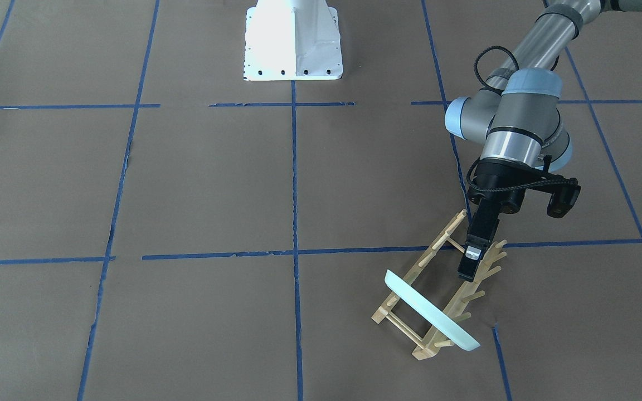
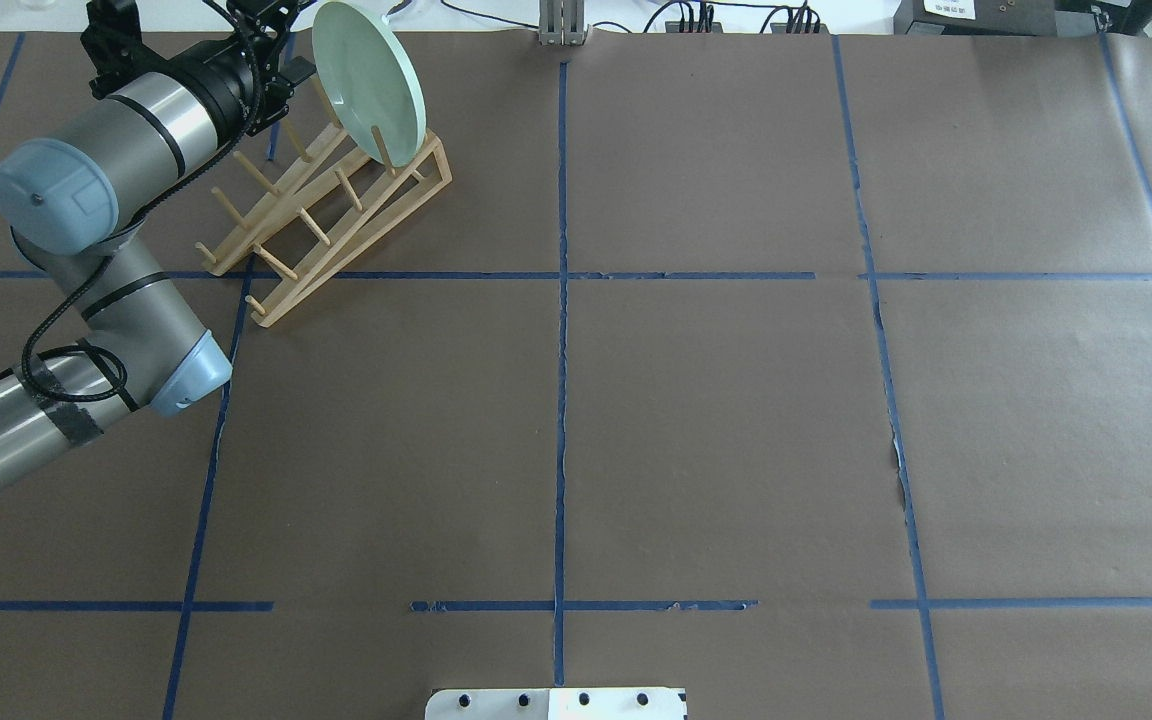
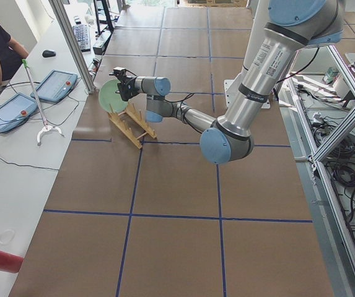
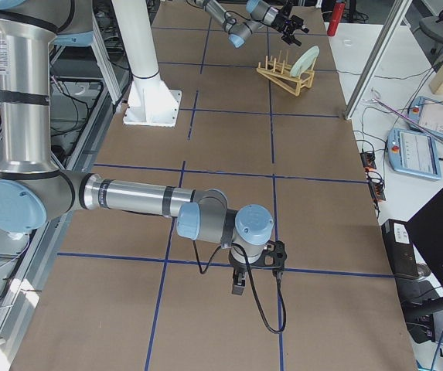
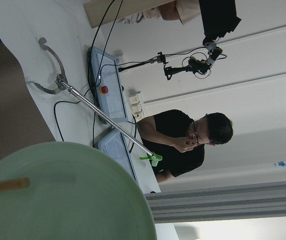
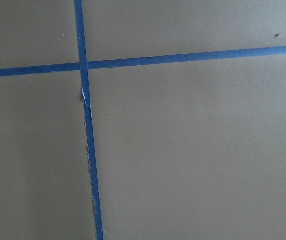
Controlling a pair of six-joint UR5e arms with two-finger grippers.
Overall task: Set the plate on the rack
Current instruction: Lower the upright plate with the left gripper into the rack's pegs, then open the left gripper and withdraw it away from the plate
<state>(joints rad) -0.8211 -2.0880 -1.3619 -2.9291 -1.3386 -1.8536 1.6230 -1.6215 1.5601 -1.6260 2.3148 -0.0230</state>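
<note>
The pale mint-green plate [image 1: 432,312] stands on edge, leaning, between pegs at one end of the light wooden rack [image 1: 448,231]. In the overhead view the plate [image 2: 371,85] is at the far end of the rack [image 2: 356,250], at the table's far left. My left gripper [image 1: 468,270] hangs over the rack's middle, a little behind the plate and apart from it; it looks open and empty. The left wrist view shows the plate [image 5: 68,200] with a peg [image 5: 5,185] in front of it. My right gripper [image 4: 238,287] points down at bare table; it is empty, but I cannot tell whether it is open or closed.
The white robot base [image 1: 293,42] stands at mid-table on the robot's side. Blue tape lines [image 6: 85,120] grid the brown table. Beyond the rack's edge of the table are an operator [image 5: 182,140], teach pendants [image 3: 16,105] and a small stand with a green top.
</note>
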